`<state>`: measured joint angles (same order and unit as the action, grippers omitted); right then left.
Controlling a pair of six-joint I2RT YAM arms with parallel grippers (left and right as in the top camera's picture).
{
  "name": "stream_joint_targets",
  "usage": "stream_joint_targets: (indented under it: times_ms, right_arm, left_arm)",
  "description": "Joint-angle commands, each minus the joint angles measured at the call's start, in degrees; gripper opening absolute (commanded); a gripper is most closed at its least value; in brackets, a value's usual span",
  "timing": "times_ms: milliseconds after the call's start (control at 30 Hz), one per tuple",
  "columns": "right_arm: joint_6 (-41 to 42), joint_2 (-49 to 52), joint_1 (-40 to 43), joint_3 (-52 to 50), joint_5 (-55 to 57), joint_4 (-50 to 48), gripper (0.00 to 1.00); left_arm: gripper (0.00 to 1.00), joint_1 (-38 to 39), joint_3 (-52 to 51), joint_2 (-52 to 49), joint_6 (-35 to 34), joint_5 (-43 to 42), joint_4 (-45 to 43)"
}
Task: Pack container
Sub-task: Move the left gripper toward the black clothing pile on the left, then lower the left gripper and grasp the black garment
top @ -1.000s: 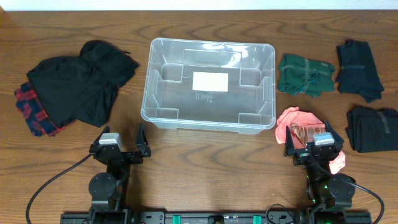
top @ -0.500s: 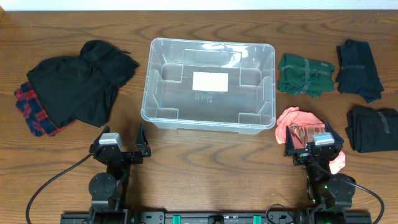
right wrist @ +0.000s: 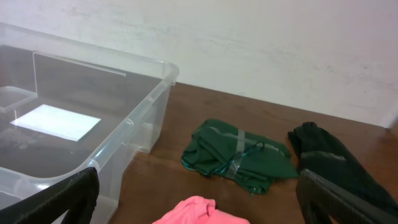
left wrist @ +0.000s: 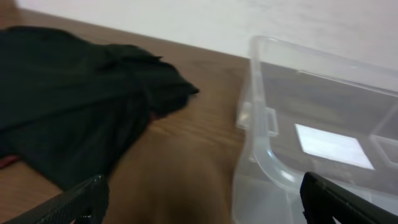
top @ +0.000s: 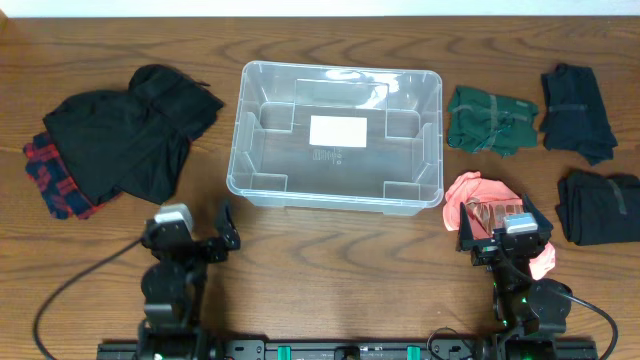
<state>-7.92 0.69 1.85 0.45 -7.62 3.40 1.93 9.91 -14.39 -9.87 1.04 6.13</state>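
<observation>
The clear rectangular plastic container (top: 237,150) stands open side up in the middle of the brown wooden table (top: 330,270), its white label showing through the base. A heap of black cloth (top: 130,130) lies to its left, and a folded green garment (top: 488,120) and a crumpled pink cloth (top: 472,195) to its right. The left gripper (left wrist: 206,202) and the right gripper (right wrist: 199,202) sit near the table's front edge, each with its jaws spread wide and gripping nothing.

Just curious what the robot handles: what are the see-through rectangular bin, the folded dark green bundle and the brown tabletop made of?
The see-through rectangular bin looks like glossy clear plastic, with highlights on see-through walls. The folded dark green bundle seems soft matte cloth, creased. The brown tabletop shows wood grain; solid or veneer, I cannot tell.
</observation>
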Motion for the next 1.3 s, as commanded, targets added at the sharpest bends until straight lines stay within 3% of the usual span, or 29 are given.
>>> stream_joint_targets:
  times_ms: [0, 267, 467, 800, 867, 1033, 1267]
  right_arm:
    - [0.6, -0.3, -0.4, -0.1, 0.5, 0.2, 0.99]
    - [0.6, -0.3, -0.4, -0.1, 0.5, 0.2, 0.99]
    - [0.6, -0.3, -0.4, -0.1, 0.5, 0.2, 0.99]
    - [0.6, -0.3, -0.4, -0.1, 0.5, 0.2, 0.99]
    - [0.6, -0.3, -0.4, -0.1, 0.5, 0.2, 0.99]
    - [0.6, -0.3, -0.4, -0.1, 0.5, 0.2, 0.99]
    - [0.6, -0.3, -0.4, -0.1, 0.5, 0.2, 0.99]
  left_arm:
    - [0.98, -0.3, 11.3, -9.3, -1.4, 6.1, 2.6]
    - [0.98, -2.0, 42.1, -38.0, -1.4, 7.7, 24.3]
    - [0.98, -2.6, 61.3, -52.2, -0.9, 5.2, 37.9]
    - [0.98, -3.5, 62.8, -57.0, -0.6, 4.1, 39.7]
    - [0.98, -5.6, 62.8, -57.7, -3.5, 4.1, 40.2]
    - [0.98, -14.9, 62.8, -60.2, -10.3, 2.9, 43.6]
    - [0.98, -30.6, 62.7, -64.3, -9.1, -12.7, 43.9]
